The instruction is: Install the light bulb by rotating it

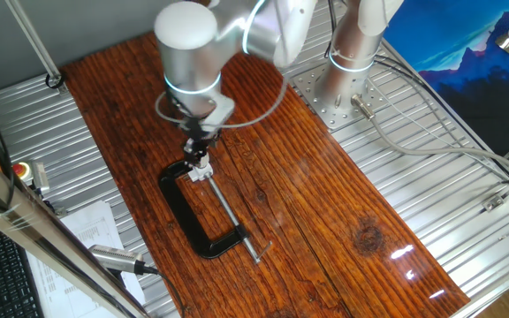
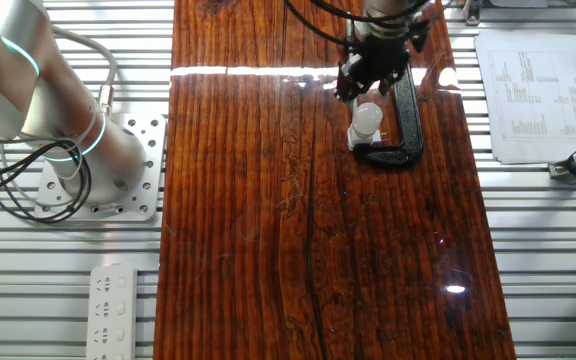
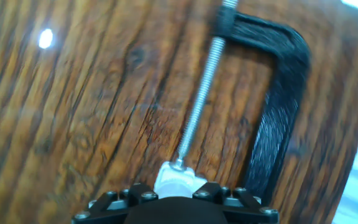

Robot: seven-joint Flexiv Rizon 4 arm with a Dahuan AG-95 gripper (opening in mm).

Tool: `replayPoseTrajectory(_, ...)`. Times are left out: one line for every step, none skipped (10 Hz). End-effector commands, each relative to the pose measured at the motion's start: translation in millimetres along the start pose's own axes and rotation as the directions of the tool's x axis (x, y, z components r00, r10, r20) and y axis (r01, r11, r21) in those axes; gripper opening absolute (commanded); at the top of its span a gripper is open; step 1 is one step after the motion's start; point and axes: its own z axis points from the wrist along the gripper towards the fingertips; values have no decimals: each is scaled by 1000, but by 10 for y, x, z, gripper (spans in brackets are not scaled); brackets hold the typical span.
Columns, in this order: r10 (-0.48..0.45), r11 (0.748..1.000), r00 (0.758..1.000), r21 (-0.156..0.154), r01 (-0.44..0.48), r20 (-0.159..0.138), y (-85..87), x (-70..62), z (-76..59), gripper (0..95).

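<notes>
The light bulb [image 2: 368,120] is a small white frosted piece with a rounded top, standing upright on the wooden board. It sits on a white block at one end of a black clamp (its screw base cannot be made out). In the hand view it is mostly hidden.

A glossy dark wooden table [image 2: 268,230] reflects overhead light, lying on ribbed metal slats [image 2: 548,260]; a blue poster [image 1: 467,53] hangs upper right.
</notes>
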Motion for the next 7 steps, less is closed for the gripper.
replayPoseTrajectory(-223,974,975,30,224,-20,32,68,49,570)
replayPoseTrajectory(-223,974,975,32,224,-17,44,99,53,570)
replayPoseTrajectory(-232,972,973,33,232,-16,62,144,74,570)
replayPoseTrajectory(-227,973,974,37,228,-14,74,174,84,570)
replayPoseTrajectory(-225,974,974,38,225,-15,72,191,78,570)
replayPoseTrajectory(-225,973,974,37,226,-15,66,200,70,570)
replayPoseTrajectory(-224,974,974,39,225,-14,53,212,68,570)
